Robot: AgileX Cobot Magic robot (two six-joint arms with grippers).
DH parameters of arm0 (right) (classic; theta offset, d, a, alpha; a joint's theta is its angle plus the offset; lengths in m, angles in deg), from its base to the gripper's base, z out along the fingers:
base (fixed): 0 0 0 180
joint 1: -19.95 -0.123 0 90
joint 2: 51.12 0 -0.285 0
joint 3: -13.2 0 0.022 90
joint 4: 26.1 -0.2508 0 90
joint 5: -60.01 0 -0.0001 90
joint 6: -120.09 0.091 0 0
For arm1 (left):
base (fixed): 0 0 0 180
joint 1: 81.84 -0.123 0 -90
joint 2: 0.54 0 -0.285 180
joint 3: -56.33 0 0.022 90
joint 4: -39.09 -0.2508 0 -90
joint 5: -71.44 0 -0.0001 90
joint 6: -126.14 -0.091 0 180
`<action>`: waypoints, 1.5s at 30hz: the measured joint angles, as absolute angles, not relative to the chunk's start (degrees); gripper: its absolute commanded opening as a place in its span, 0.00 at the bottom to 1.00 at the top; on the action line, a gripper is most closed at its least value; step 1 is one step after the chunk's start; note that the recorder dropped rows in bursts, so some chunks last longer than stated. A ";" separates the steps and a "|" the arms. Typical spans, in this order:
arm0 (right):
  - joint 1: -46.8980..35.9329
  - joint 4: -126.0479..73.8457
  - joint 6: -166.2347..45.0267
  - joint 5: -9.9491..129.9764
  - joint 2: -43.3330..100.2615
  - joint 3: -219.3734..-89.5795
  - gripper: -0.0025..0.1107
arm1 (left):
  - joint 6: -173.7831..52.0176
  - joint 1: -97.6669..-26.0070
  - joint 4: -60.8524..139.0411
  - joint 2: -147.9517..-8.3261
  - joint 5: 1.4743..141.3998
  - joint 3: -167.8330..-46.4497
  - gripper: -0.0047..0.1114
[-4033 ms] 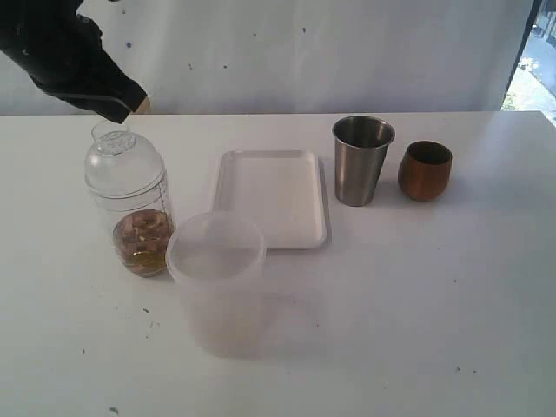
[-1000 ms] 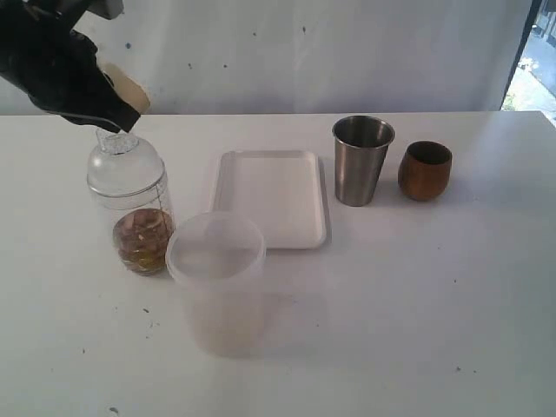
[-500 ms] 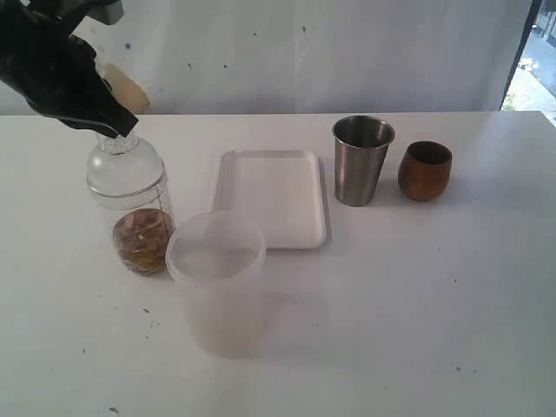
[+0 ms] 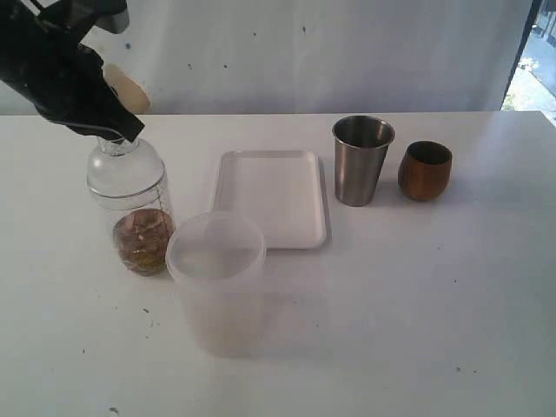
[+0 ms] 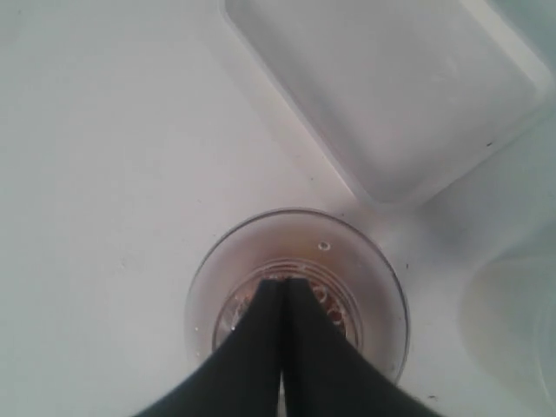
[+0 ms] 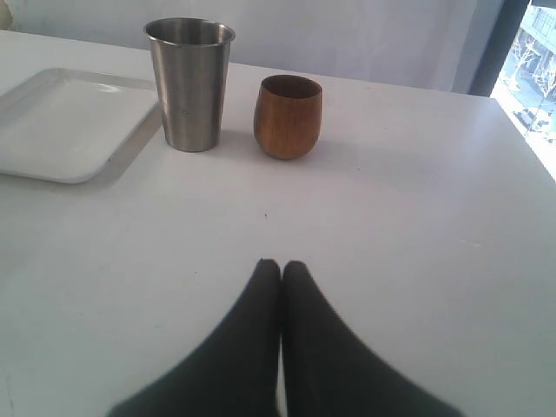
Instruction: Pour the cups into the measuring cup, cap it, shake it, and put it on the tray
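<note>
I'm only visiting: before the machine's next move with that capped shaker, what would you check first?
1. The cap sits on the measuring cup: ok.
2. The left end effector is open for a grip: not ok, shut above the cap's knob.
3. The steel cup and brown cup are emptied: cannot tell.
4. The tray is bare: ok.
5. The frosted tub leaves room: not ok, close in front.
6. The right end effector is out of the way: ok.
</note>
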State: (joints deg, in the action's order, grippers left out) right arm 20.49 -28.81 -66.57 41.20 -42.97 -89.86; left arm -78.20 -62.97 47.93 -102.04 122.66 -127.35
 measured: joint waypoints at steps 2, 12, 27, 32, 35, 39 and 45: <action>20.49 -28.81 -66.29 41.20 -42.97 -89.86 0.02 | -78.20 -62.97 47.65 -101.92 122.28 -127.35 0.04; 20.49 -28.81 -65.91 41.20 -42.97 -89.86 0.02 | -78.24 -62.97 44.68 -98.47 118.81 -127.35 0.14; 20.49 -28.81 -65.91 41.20 -42.97 -89.86 0.02 | -75.05 -62.97 43.40 -90.06 116.00 -127.35 0.94; 20.49 -28.81 -65.91 41.20 -42.97 -89.86 0.02 | -72.69 -62.97 48.31 -87.53 112.25 -126.80 0.94; 20.49 -28.81 -65.91 41.20 -42.97 -89.86 0.02 | -73.90 -62.97 53.57 -85.03 106.57 -122.66 0.94; 20.49 -28.81 -65.91 41.20 -42.97 -89.86 0.02 | -80.64 -62.97 61.99 -80.14 93.60 -111.77 0.94; 20.49 -28.81 -65.91 41.20 -42.97 -89.86 0.02 | -87.71 -62.97 69.93 -73.81 77.56 -92.50 0.94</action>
State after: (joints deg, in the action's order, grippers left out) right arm 20.49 -28.81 -65.91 41.20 -42.97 -89.86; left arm -87.71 -62.97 69.93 -73.81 77.56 -92.50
